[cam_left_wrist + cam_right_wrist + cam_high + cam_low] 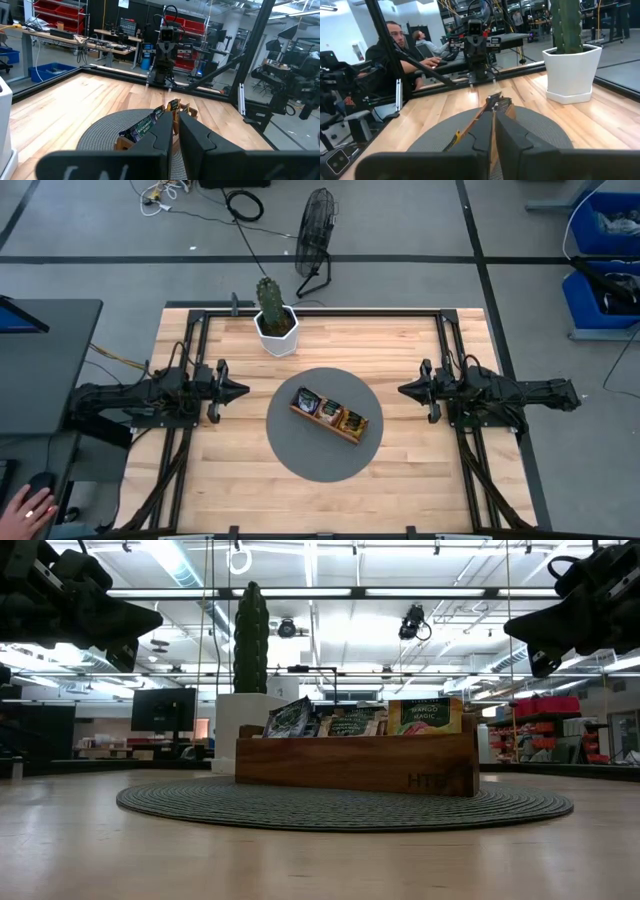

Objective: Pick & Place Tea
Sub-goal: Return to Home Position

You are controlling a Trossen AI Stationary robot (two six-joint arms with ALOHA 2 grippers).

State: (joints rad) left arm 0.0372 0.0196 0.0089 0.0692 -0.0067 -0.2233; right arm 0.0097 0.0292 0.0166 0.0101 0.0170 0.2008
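Already the tea packets [329,411] stood on edge inside the wooden tray [322,426], none lying loose on the surface [230,480]. Seen from above, the orange packets filled the compartment at the tray's 4 o'clock end, and darker packets filled the middle compartment and the one at the 10 o'clock end. From table height the packets [425,716] rose above the tray's front wall [350,765], an orange-and-green one at the end nearest 3 o'clock and dark ones beside it.

The tray lay slantwise across a round grey woven mat [300,455] at the centre of the surface. A cactus [269,298] in a white pot [277,335] stood at about 11 o'clock from the mat, just off its edge.

The left gripper [238,390] hung at 9 o'clock from the mat, raised above the surface and pointing inward at the tray, its fingers [160,132] drawn together on nothing. The right gripper [405,390] mirrored it at 3 o'clock, fingers [512,132] likewise closed and empty. Both were well apart from the tray.

Beyond the surface, a black fan [317,230] stood on the floor at 12 o'clock, and a person's hand [30,505] rested near 8 o'clock.
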